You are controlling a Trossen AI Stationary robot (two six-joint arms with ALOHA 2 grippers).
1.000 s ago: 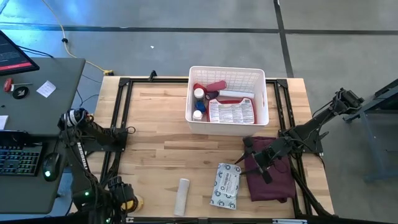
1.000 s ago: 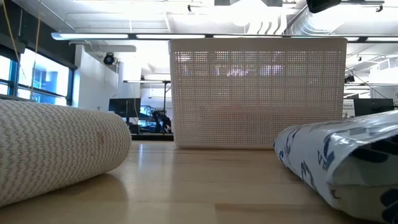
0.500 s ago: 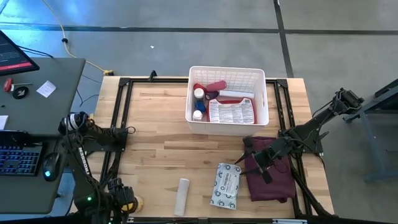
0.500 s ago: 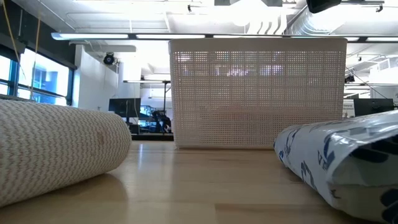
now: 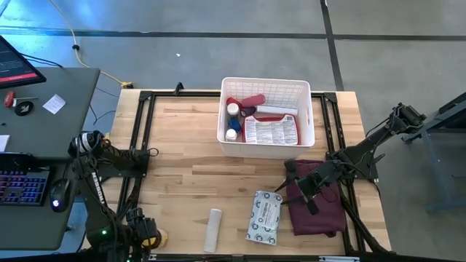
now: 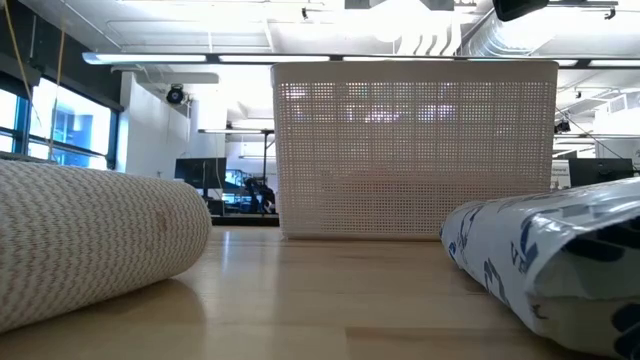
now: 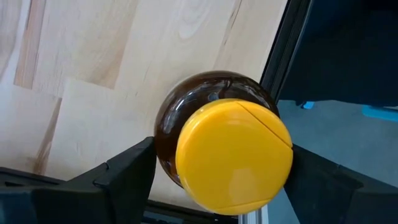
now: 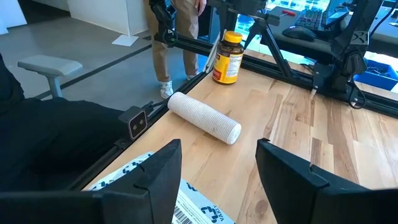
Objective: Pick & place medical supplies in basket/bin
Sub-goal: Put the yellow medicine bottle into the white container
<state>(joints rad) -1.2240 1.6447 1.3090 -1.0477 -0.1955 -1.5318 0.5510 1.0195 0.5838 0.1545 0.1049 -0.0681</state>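
Table (image 5: 182, 175): pale wood top with a black frame along its edges, seen whole from above.

Basket (image 5: 266, 109): white lattice bin at the far middle of the table; in it lie a red case with a printed label (image 5: 271, 131), small bottles (image 5: 232, 110) and a reddish tube (image 5: 253, 100). From table height its lattice wall (image 6: 415, 150) fills the middle of the view.

Maroon cloth (image 5: 317, 211): spread flat at the near right, under and beside the right gripper.

Packet (image 5: 263, 217): grey-white with blue print, lying flat just left of the cloth, near the right gripper but apart from it; it shows close up at the right in the low view (image 6: 545, 255).

White roll (image 5: 213, 229): lying on its side near the front edge, left of the packet, well apart from both grippers; it also shows in the right wrist view (image 8: 204, 117).

Bottle (image 7: 214, 134): dark brown with a yellow lid, standing at the near left corner by the table frame; from the right wrist view (image 8: 229, 57) it stands upright beyond the roll.

Left gripper (image 7: 221, 171): at the near left corner, looking down onto the bottle's lid; its fingers (image 7: 121, 177) stand wide on either side of the bottle, no gap showing at either side, closed against it.

Right gripper (image 5: 300, 185): over the maroon cloth, pointed toward the packet; its fingers (image 8: 155, 174) are partly spread with nothing between them.
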